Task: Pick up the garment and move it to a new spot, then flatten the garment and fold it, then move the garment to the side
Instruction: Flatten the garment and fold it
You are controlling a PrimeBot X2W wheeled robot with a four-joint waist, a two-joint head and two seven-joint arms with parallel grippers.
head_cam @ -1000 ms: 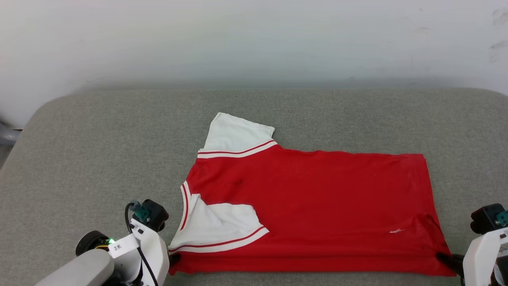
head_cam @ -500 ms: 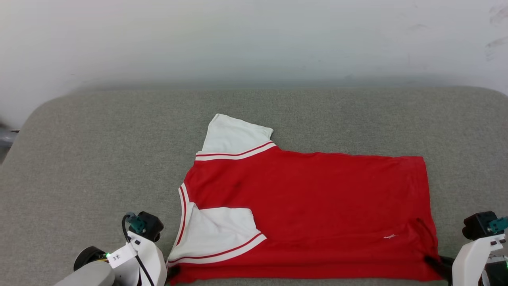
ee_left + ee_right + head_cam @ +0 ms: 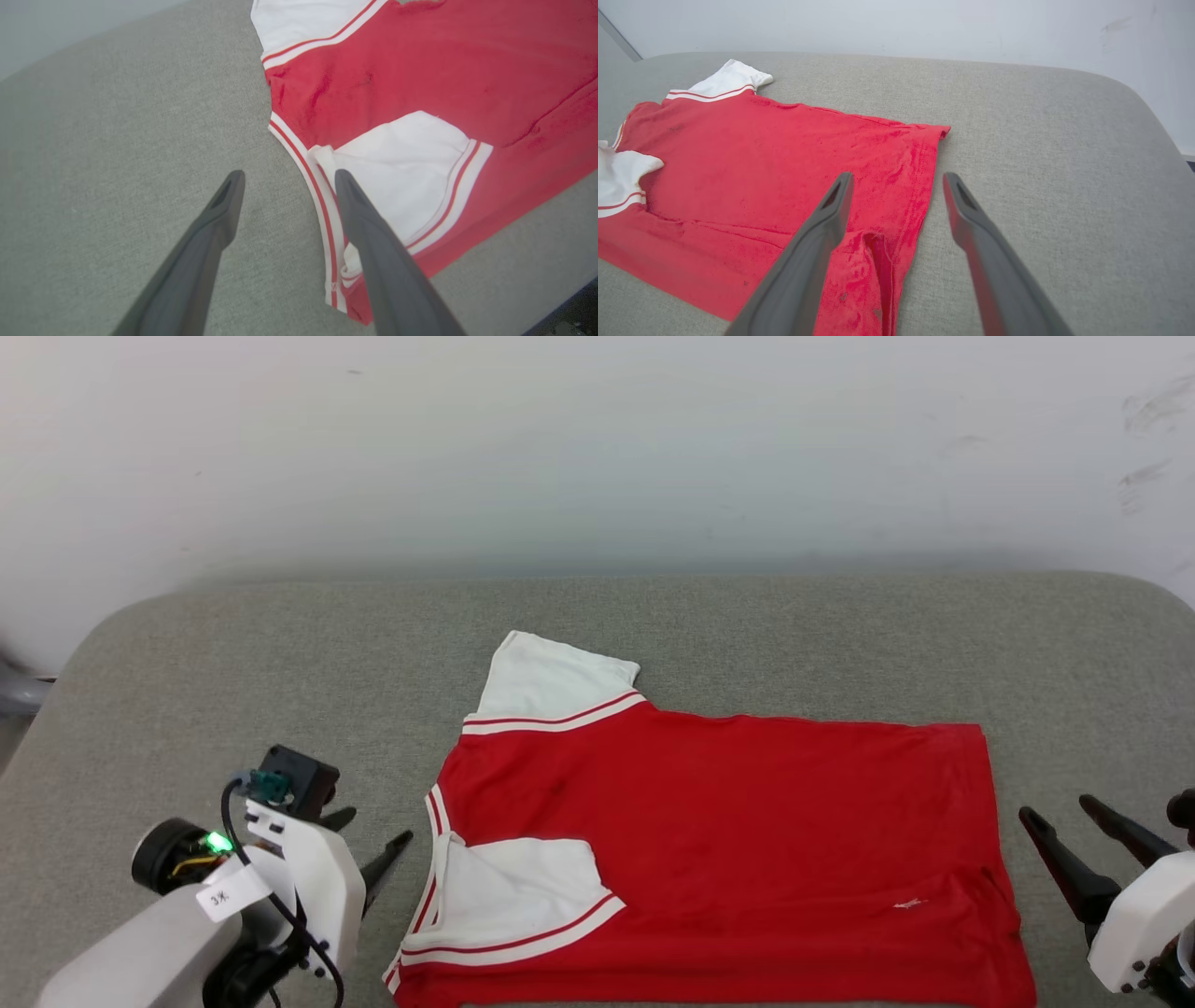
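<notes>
Head view: a red T-shirt (image 3: 747,821) with white sleeves is seen laid flat on a grey padded surface (image 3: 747,625), spread from the middle of the frame toward 5 o'clock. Its striped neckline (image 3: 434,812) is turned to 9 o'clock and its hem (image 3: 997,840) to 3 o'clock. One white sleeve (image 3: 551,677) is spread out at the shirt's 11 o'clock. The other sleeve (image 3: 513,887) is folded inward over the red body at its 7 o'clock.

The left gripper (image 3: 373,829) is pictured at 8 o'clock, its two dark fingers spread apart with nothing held between them, just beside the neckline. The right gripper (image 3: 1057,807) is pictured at 4 o'clock, its fingers likewise parted and empty, just beside the hem.

In each wrist view, one finger is framed against bare grey padding and the other against the shirt's edge. A raised crease is seen near the hem corner in the right wrist view. A pale wall (image 3: 597,448) is seen at 12 o'clock.
</notes>
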